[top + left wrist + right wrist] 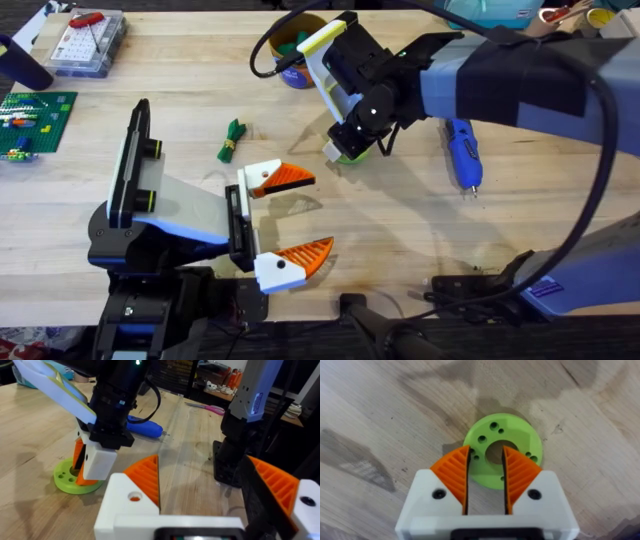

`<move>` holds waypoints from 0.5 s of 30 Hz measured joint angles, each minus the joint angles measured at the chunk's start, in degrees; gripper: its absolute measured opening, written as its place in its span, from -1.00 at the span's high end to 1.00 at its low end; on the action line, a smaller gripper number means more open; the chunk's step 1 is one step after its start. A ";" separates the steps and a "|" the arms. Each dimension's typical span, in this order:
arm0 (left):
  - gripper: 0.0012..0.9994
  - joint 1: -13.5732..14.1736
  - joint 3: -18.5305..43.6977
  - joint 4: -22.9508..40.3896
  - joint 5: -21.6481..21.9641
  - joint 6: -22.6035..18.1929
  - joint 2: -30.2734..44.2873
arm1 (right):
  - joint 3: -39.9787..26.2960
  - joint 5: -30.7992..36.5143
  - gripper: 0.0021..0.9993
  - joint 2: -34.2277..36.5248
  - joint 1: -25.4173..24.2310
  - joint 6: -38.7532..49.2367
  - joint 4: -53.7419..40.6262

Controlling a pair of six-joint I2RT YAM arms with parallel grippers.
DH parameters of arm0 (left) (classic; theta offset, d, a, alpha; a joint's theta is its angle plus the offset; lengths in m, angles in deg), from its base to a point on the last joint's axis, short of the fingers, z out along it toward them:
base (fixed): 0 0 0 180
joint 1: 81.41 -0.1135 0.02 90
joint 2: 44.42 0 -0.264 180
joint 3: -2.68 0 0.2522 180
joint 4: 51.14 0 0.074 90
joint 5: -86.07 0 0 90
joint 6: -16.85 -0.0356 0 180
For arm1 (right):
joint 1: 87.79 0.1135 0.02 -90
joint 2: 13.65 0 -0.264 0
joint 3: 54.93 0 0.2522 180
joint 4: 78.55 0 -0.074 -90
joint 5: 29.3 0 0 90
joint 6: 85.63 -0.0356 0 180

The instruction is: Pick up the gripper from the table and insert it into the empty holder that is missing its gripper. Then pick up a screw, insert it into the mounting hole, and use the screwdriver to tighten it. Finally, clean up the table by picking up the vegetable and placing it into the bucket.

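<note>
Reaching across the table [120,215], the right gripper [486,480] hangs directly over the lime-green gripper disc [520,440], which lies flat on the wood. Its 2 orange pads [454,472] sit a narrow gap apart, astride the near rim beside the central hole; whether they touch the plastic cannot be told. In the left wrist view the disc [65,479] rests under that white fingertip. The left gripper [292,218] hovers well above the table with its fingers spread wide and nothing between them. The vegetable [232,140] lies on the table left of the disc. The bucket [292,52] stands behind the right arm. A blue screwdriver [462,152] lies to the right.
</note>
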 joint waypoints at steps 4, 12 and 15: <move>-0.98 0.00 0.02 0.67 0.30 0.02 0.02 | 0.00 -0.11 0.28 -0.02 -0.02 -0.02 -0.08; -0.98 0.00 0.02 1.67 1.39 0.02 0.02 | 0.00 -0.21 0.28 0.00 -0.02 -0.02 -0.11; -0.98 0.00 0.02 1.67 1.56 0.02 0.02 | -0.06 -0.22 0.28 -0.02 -0.02 0.22 -0.47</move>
